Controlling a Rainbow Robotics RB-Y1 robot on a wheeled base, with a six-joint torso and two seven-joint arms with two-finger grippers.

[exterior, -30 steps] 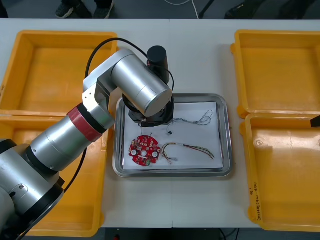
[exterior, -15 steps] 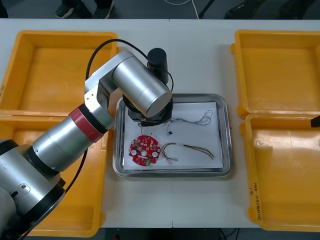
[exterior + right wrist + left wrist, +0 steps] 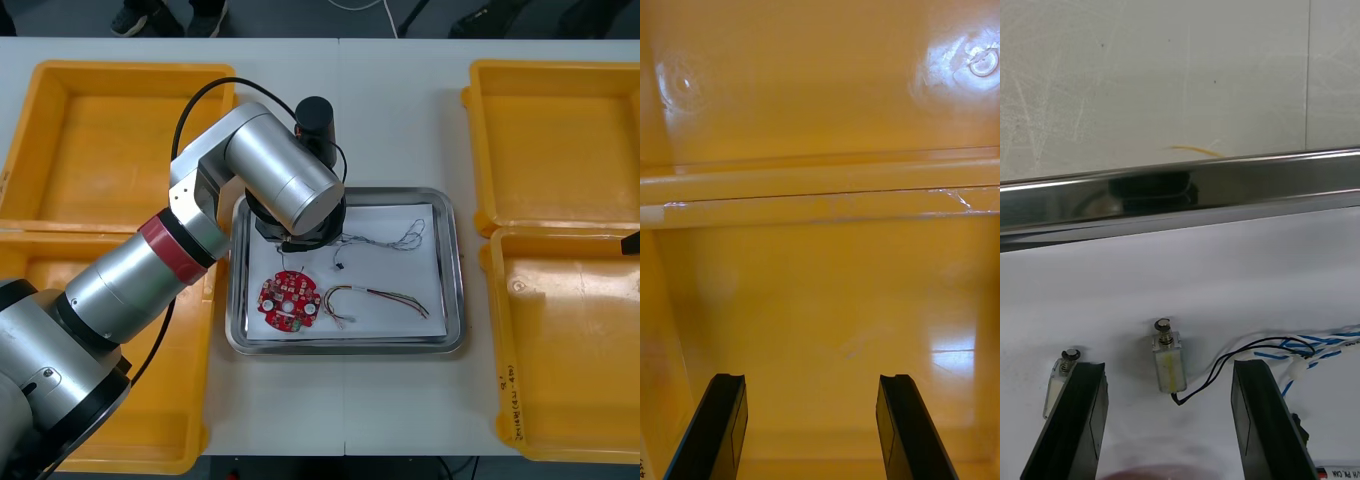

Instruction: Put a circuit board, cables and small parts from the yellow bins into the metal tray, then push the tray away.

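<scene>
Now the metal tray (image 3: pixel 455 300), white inside, holds a round red circuit board (image 3: pixel 289 299), a red and yellow cable (image 3: pixel 385 297), a twisted blue and white cable (image 3: pixel 400 238) and small metal parts (image 3: pixel 1168 360). The left gripper (image 3: pixel 1166 367) hangs spread near the tray's far rim, one part lying between its fingers. The right gripper (image 3: pixel 811 381), also spread, hangs above a right-side yellow bin (image 3: pixel 820 285).
</scene>
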